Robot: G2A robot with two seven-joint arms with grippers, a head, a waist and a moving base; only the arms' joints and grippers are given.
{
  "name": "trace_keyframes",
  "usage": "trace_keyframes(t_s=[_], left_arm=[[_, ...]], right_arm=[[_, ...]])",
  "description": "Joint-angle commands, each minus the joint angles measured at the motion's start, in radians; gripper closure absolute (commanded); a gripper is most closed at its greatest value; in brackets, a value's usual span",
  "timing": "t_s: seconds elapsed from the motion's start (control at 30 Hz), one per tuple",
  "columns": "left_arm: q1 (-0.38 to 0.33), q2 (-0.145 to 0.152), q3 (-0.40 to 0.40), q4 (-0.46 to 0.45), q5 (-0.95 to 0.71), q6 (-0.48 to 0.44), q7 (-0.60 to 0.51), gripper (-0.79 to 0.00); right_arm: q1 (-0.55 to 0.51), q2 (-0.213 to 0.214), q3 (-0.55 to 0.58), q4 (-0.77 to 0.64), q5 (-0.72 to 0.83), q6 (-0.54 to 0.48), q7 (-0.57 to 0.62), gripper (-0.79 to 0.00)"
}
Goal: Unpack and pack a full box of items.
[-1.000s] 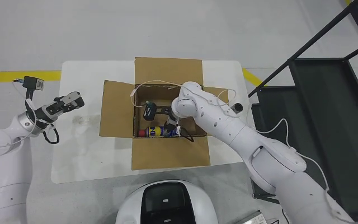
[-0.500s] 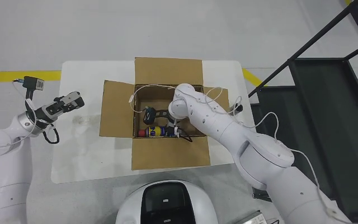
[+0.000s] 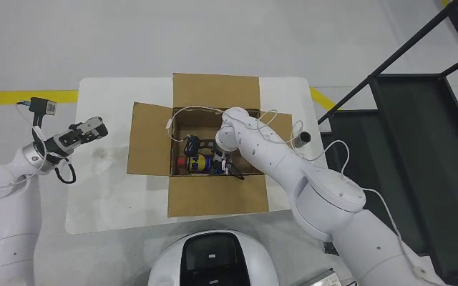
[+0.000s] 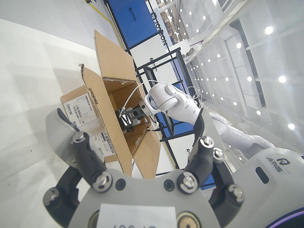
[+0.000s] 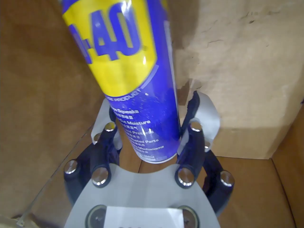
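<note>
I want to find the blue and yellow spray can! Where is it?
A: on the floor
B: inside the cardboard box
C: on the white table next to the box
B: the spray can has the brown walls of the cardboard box all around it, and the right gripper is down in the box with it.

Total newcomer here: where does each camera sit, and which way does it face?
Top view: above the arms, looking down at the table and open cardboard box; both arms show.
Left wrist view: on the left arm at the table's edge, facing the box; its open left gripper shows.
Right wrist view: inside the box, facing a spray can; the right gripper sits at the can's end.
Shared: top and left wrist views both show the right gripper in the box.
</note>
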Motion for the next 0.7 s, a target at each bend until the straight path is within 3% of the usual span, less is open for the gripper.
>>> trace_keyframes(t_s=[0.0,0.33,0.67], left_arm=[[0.000,0.000,0.000,0.000,0.000,0.000,0.000,-0.785],[0.000,0.000,0.000,0.000,0.000,0.000,0.000,-0.785],[0.000,0.000,0.000,0.000,0.000,0.000,0.000,-0.785]], right_arm=[[0.007,-0.004,0.001,0.010,-0.005,-0.004,-0.017,0.000],[0.040,0.006,0.026,0.018,-0.025,-0.020,-0.088,0.000],[0.038,0.072,0.082,-0.071,-0.051,-0.065,-0.141,0.000]])
